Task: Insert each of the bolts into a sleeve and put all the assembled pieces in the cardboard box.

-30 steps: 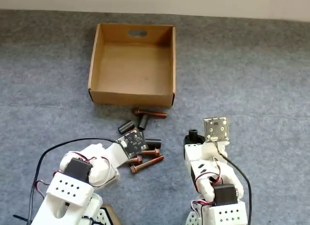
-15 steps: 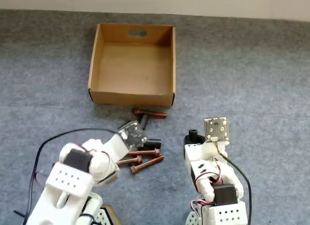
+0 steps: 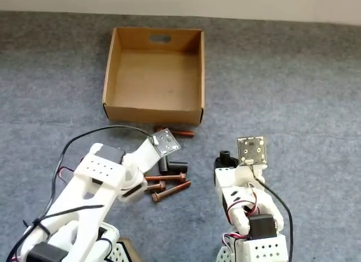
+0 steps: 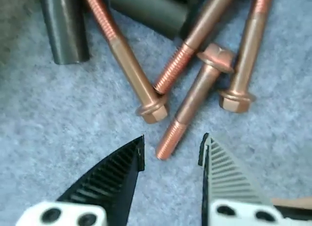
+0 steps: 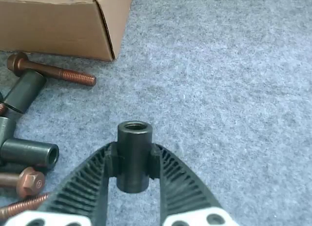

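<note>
Several copper bolts (image 4: pixel 195 89) lie loose on the grey carpet, with dark sleeves (image 4: pixel 63 26) beside them. My left gripper (image 4: pixel 171 149) hangs open just above the threaded tip of one bolt (image 4: pixel 187 106), a finger on either side and neither touching it. In the high view these bolts (image 3: pixel 166 177) lie in front of the open, empty cardboard box (image 3: pixel 113 64). My right gripper (image 5: pixel 132 155) is shut on an upright black sleeve (image 5: pixel 132 136), held off to the right of the pile, right gripper (image 3: pixel 227 160).
One bolt (image 5: pixel 48 70) and a sleeve (image 5: pixel 24 92) lie close to the box's front wall (image 5: pixel 58 26). Another sleeve (image 5: pixel 29 153) lies on its side by the right gripper. Open carpet (image 3: pixel 293 104) spreads to the right of the box.
The left arm has turned its gripper a little, low over the bolt pile. The right arm has kept still with its sleeve.
</note>
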Motion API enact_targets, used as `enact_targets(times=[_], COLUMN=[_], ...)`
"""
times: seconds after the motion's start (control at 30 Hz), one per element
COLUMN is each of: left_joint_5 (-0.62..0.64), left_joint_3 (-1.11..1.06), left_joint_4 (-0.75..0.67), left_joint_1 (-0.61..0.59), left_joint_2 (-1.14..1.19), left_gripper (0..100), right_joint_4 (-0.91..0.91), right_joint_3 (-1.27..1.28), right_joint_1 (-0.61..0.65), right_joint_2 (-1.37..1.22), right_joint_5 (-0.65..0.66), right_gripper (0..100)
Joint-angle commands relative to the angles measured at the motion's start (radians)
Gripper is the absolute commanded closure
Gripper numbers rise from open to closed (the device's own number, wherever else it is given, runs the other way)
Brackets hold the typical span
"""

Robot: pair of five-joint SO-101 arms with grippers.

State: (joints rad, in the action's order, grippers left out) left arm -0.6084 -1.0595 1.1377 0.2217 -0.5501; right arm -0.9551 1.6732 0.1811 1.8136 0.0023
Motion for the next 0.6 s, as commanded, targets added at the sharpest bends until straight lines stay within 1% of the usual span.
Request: enact_targets(times=[0.0,0.33,0.4,0.53,0.57], left_joint_5=[-0.002,-0.002,-0.002,-0.002,-0.002], left_joint_3=[0.044,0.048,0.048,0.048,0.047], left_joint_4=[-0.04,-0.097,-0.094,-0.089,-0.089], left_joint_1=[-0.008,-0.007,-0.007,-0.007,-0.007], left_joint_2=[0.031,0.259,0.263,0.263,0.263], left_gripper=[80,81,84,99,100], right_joint_4=[-0.002,-0.002,-0.002,-0.002,-0.001], right_joint_3=[0.031,0.031,0.031,0.031,0.031], right_joint_1=[-0.005,-0.005,-0.005,-0.005,-0.005], right_joint_2=[0.013,0.013,0.013,0.013,0.013], right_joint_5=[-0.002,-0.002,-0.002,-0.002,-0.002], right_gripper=[99.2,99.2,99.2,99.2,99.2])
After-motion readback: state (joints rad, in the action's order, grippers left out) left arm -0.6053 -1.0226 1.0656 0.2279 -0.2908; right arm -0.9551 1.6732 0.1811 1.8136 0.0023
